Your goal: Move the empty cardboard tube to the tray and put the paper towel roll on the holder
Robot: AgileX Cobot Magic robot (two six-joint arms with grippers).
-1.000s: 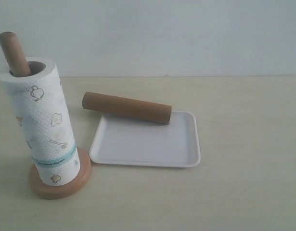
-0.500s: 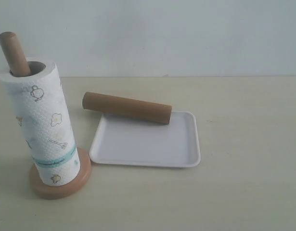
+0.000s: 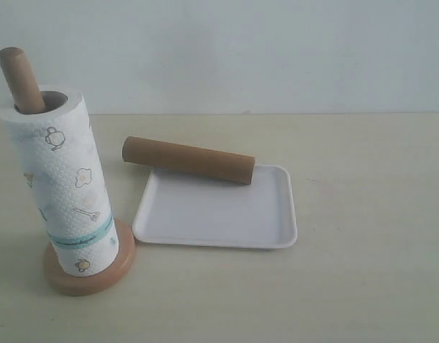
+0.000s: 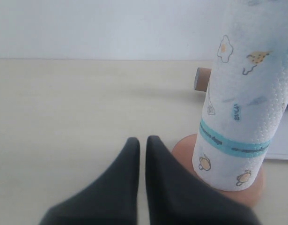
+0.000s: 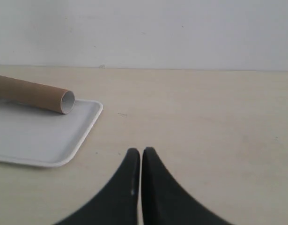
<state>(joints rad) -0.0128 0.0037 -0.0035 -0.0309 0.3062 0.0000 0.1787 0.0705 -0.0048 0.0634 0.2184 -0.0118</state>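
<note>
The paper towel roll (image 3: 66, 193) stands on the holder (image 3: 91, 275), whose dowel (image 3: 21, 80) pokes out of the roll's top. The empty cardboard tube (image 3: 188, 159) lies across the far edge of the white tray (image 3: 219, 218), one end overhanging to the left. Neither gripper shows in the exterior view. In the left wrist view my left gripper (image 4: 142, 139) is shut and empty, just beside the holder's base (image 4: 186, 147) and the paper towel roll (image 4: 242, 93). My right gripper (image 5: 140, 150) is shut and empty over bare table, apart from the tray (image 5: 40, 136) and the tube (image 5: 33, 93).
A light wooden table (image 3: 362, 186) spreads to the right of the tray and in front of it. A plain pale wall (image 3: 240, 50) rises behind the table's far edge.
</note>
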